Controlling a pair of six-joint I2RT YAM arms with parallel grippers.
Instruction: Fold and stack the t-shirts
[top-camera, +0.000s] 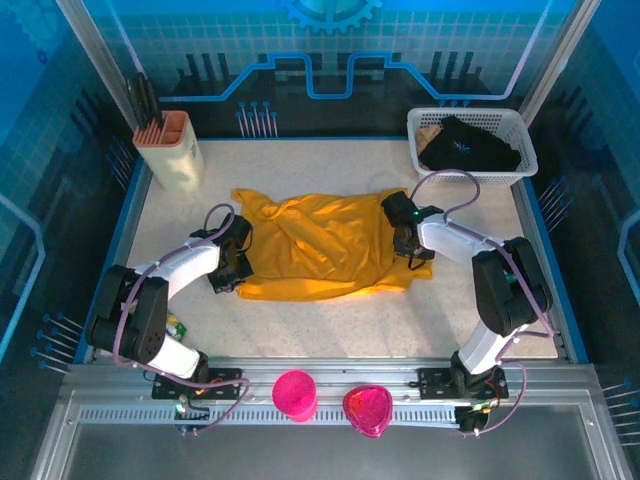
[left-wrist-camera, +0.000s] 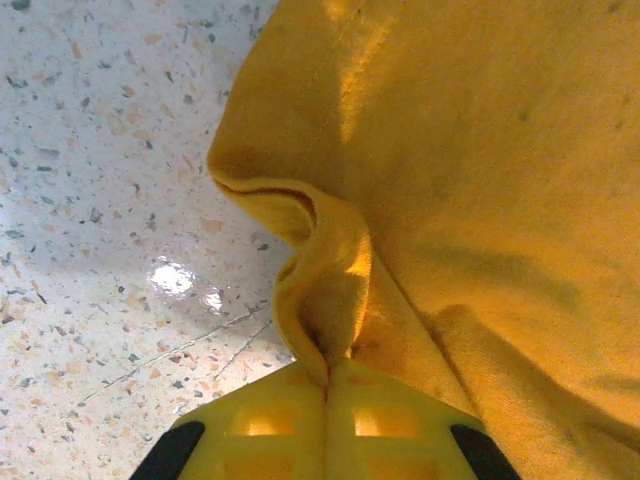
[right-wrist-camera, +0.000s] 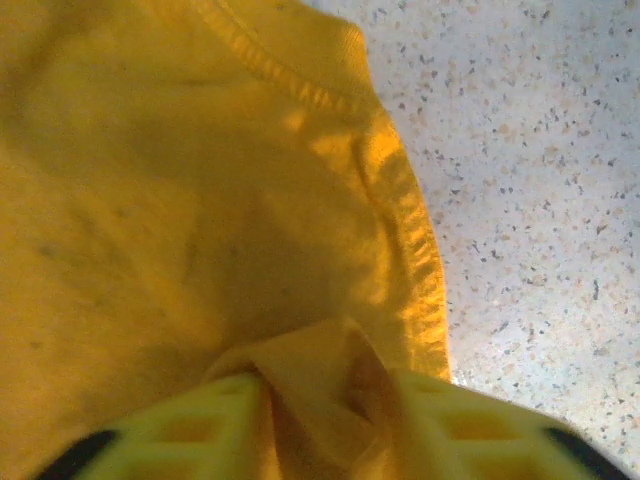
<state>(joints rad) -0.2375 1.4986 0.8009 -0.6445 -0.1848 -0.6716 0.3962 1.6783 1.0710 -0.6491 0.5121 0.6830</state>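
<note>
T-shirt (top-camera: 320, 245): soft matt orange-yellow cloth, stitched hems. Tabletop (top-camera: 330, 325): smooth speckled stone-look surface, slight gloss. Basket (top-camera: 500, 176): white plastic lattice.

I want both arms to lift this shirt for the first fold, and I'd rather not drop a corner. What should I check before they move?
1. Left gripper on the t-shirt: ok, its jaws are shut on a fold at the shirt's left edge.
2. Right gripper on the shirt: cannot tell. Fabric is bunched between its fingers, but they stand apart.
3. Shirt lying flat: not ok, it is wrinkled and gathered towards both grippers.
4. Room on the near side: ok, bare table in front of the shirt.
5. Basket apart from the shirt: ok, it stands in the far right corner.
</note>
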